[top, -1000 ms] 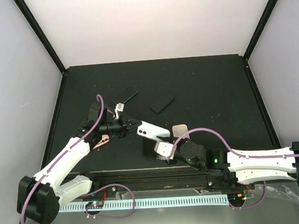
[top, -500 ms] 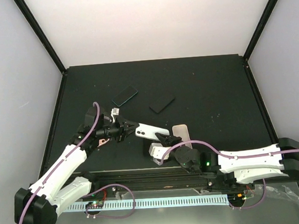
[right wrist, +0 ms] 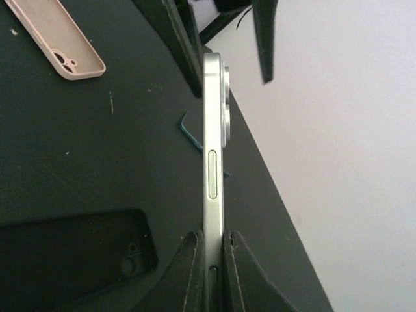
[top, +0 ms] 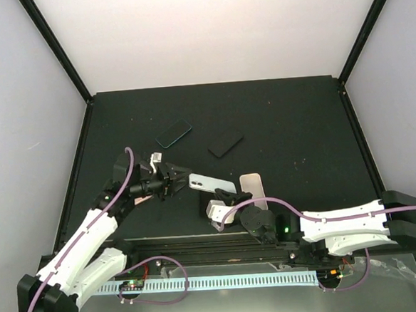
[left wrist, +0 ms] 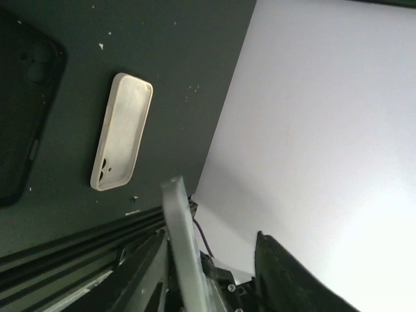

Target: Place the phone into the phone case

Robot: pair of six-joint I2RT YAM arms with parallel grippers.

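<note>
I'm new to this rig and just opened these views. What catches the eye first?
A white phone hangs above the near middle of the table. The right gripper is shut on its end, and the left gripper stands open beside it. A beige case lies empty just right of it.

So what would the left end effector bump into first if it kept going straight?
The white phone, I think: its end sits between the open fingers of the left end effector.
</note>
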